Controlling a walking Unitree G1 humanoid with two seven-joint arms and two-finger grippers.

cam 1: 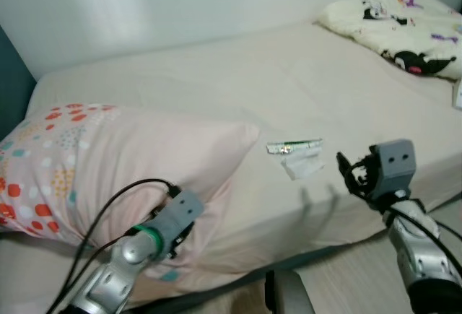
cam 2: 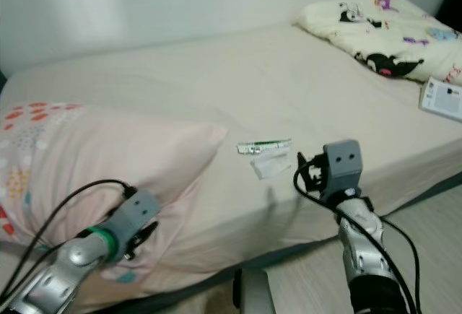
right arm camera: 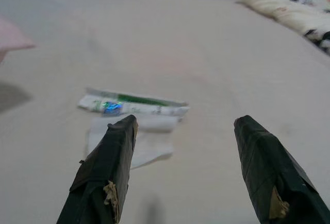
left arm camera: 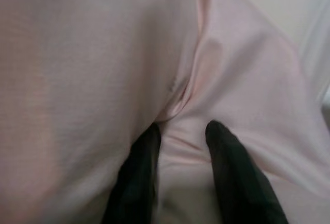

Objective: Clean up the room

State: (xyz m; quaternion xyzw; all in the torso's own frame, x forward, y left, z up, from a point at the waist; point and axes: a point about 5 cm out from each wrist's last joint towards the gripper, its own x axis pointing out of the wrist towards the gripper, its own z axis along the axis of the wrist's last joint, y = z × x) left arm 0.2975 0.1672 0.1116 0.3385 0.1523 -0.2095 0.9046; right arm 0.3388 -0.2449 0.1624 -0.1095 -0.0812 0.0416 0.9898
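A bed (cam 2: 216, 76) under a pale sheet carries a pink pillow (cam 2: 79, 162) with red spots on the left, a cartoon-print blanket (cam 2: 390, 32) at the far right and a white booklet (cam 2: 442, 99) at the right edge. A white and green tube (cam 2: 264, 146) lies mid-bed, touching a white paper (cam 2: 271, 164) just in front of it. The left gripper (cam 2: 137, 245) presses against the pillow's near corner, while the right gripper (cam 2: 307, 173) hovers just right of the paper, near the bed's front edge.
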